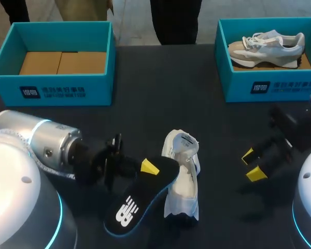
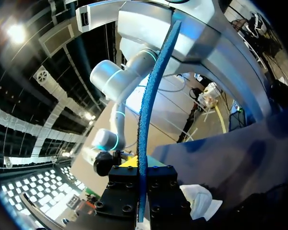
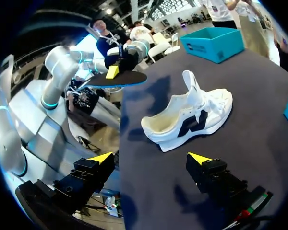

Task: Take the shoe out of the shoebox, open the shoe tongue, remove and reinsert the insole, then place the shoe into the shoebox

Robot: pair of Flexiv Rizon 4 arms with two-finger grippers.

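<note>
A white shoe (image 1: 182, 176) (image 3: 189, 117) lies on the dark table, its tongue pulled up; it also shows ahead of the right gripper and beside the left fingers (image 2: 197, 201). My left gripper (image 1: 145, 168) is shut on a black insole (image 1: 140, 199) with a blue edge, held above the table left of the shoe. The left wrist view shows that insole (image 2: 149, 105) edge-on, rising from between the fingers of the left gripper (image 2: 143, 175). My right gripper (image 1: 251, 165) stands open and holds nothing, right of the shoe. Its yellow tips (image 3: 150, 158) are spread wide, with the insole (image 3: 117, 79) beyond.
An empty teal shoebox (image 1: 52, 91) with a cardboard floor stands at the back left. A second teal shoebox (image 1: 269, 88) at the back right holds a grey and white shoe (image 1: 267, 45). The table's front edge runs close under both arms.
</note>
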